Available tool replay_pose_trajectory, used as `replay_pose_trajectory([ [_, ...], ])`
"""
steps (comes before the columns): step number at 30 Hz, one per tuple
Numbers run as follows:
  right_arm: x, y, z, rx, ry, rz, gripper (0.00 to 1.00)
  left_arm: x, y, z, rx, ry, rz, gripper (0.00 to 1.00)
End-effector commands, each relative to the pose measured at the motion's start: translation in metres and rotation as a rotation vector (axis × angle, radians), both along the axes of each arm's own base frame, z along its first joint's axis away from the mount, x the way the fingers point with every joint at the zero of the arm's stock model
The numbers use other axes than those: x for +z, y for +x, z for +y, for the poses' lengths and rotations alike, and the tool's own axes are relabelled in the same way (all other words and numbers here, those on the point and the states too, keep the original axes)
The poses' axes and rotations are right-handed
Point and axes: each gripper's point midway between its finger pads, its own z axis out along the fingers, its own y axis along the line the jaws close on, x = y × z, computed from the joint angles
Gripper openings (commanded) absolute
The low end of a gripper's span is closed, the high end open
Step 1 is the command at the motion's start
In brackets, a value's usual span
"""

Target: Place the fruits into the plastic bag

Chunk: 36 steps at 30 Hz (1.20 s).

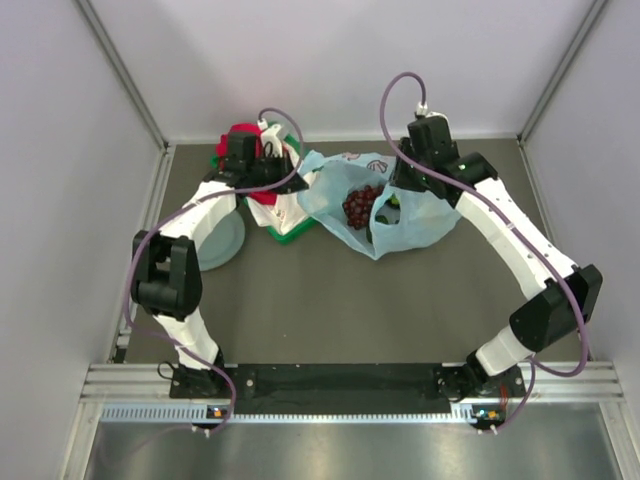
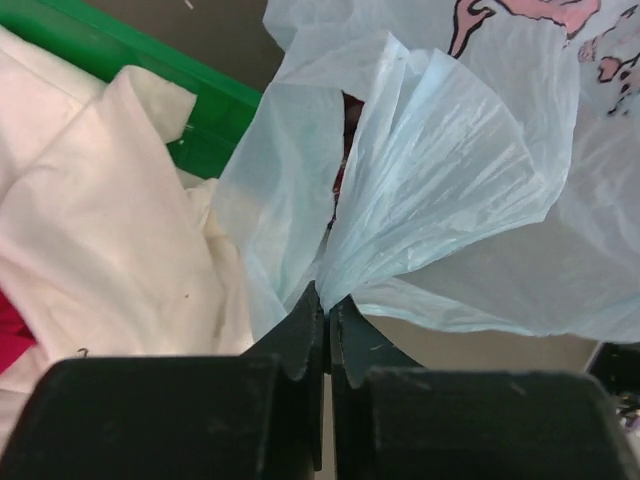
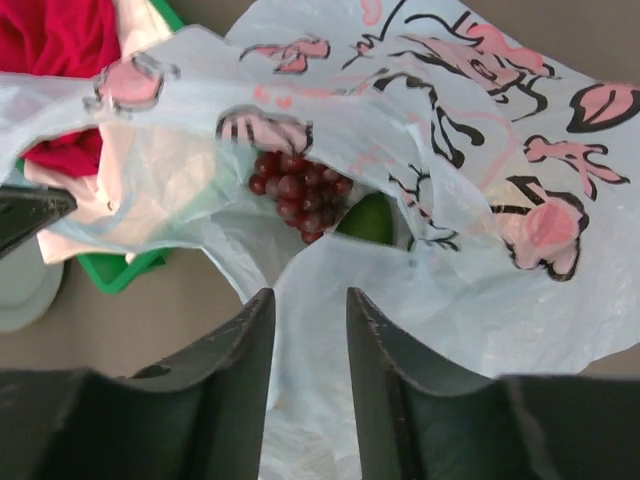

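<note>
Left claw [image 2: 327, 308] — jaws pinched tight on a gathered fold of the bag [image 2: 450, 170] rim. The film fans out straight ahead of the tips. Tray [image 2: 150, 75] with white cloth [image 2: 90, 220] lies to its left.

Right claw [image 3: 308, 315] — jaws parted, loose film lying in the gap, not visibly pinched. Just ahead of its tips, inside the bag's mouth, are the grapes [image 3: 300, 190], with a green fruit [image 3: 366, 220] touching them on the right. Citrus and dark round fruit not seen; whether they sit under the film, cannot tell. Plate [image 3: 25, 290] is off to its left, beyond the tray.

Handling, as a judgement: the film is thin, limp and slippery. It won't hold its mouth open unaided and crumples wherever it is pinched. The best hold is a bunched rim or a loop handle, several layers together, as on the left. The load looks light, but grapes roll and bruise. Lift both sides evenly, or the mouth may sag and spill.
</note>
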Motion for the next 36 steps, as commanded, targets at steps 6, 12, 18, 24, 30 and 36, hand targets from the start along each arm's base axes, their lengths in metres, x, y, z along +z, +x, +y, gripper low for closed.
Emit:
replay_pose_trajectory([
  [6,0.044,-0.045,0.000,0.079,0.092,0.017,0.65,0.078,0.014,-0.026,-0.071,-0.195,-0.130,0.00],
  [12,0.056,-0.094,0.041,0.266,0.180,0.050,0.66,0.081,0.017,-0.028,-0.065,-0.211,-0.118,0.00],
  [18,0.046,-0.133,0.093,0.476,0.237,0.116,0.65,0.075,0.017,-0.030,-0.065,-0.222,-0.086,0.00],
  [24,0.011,-0.133,0.103,0.413,0.176,0.187,0.63,0.074,0.017,-0.032,-0.067,-0.237,-0.074,0.00],
  [30,-0.009,-0.118,0.101,0.334,0.099,0.181,0.61,0.077,0.017,-0.036,-0.077,-0.250,-0.071,0.00],
  [36,-0.048,-0.113,0.091,0.261,-0.024,0.226,0.61,0.077,0.016,-0.035,-0.073,-0.248,-0.075,0.00],
])
